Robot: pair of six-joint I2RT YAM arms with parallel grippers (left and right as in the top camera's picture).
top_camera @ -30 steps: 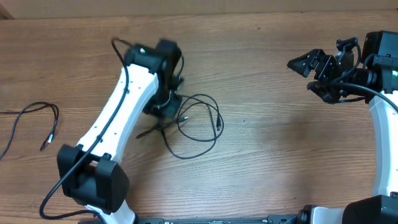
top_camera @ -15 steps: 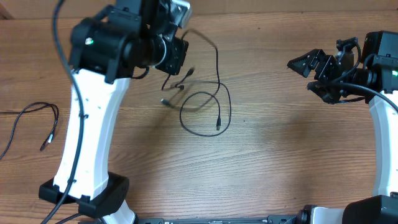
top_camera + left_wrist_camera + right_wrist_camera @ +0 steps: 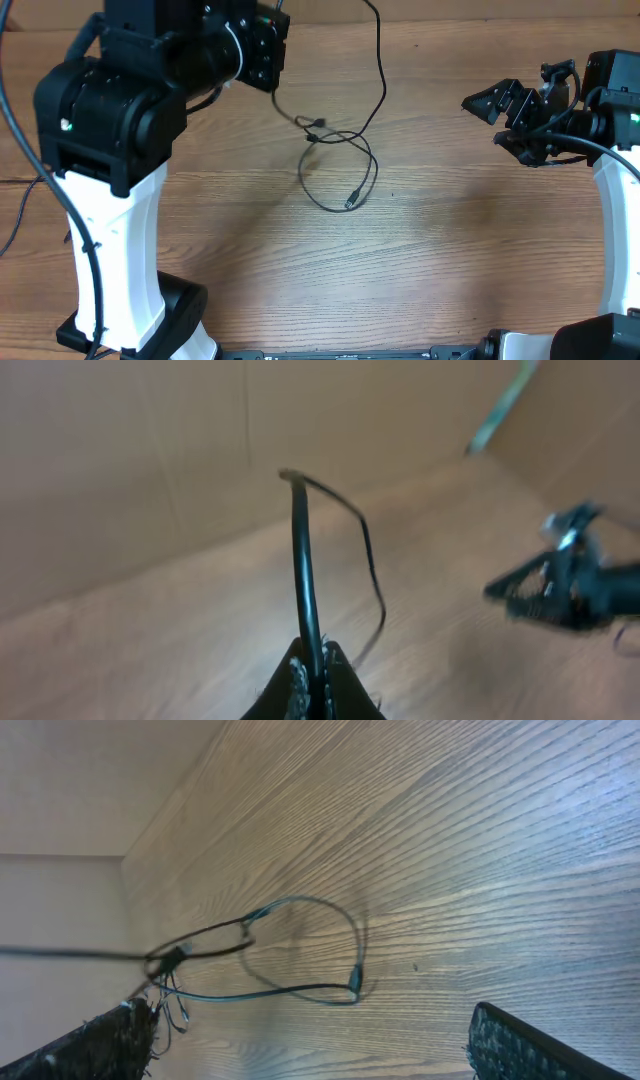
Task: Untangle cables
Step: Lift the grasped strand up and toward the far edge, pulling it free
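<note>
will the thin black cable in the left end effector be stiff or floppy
Probably floppy: the thin black cable sags in curves from the left end effector. Likely light, hanging from one pinch. Crossed strands may snag.

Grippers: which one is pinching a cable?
The left gripper: it is shut tight on a black cable, lifting it off the table. The right gripper is wide open and holds nothing.

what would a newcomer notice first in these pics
The left arm looms large on the left of the overhead view, its left gripper shut on a black cable raised above the table. A tangle of cable hangs from it over mid-table, and the right gripper sits open at the far right.
</note>
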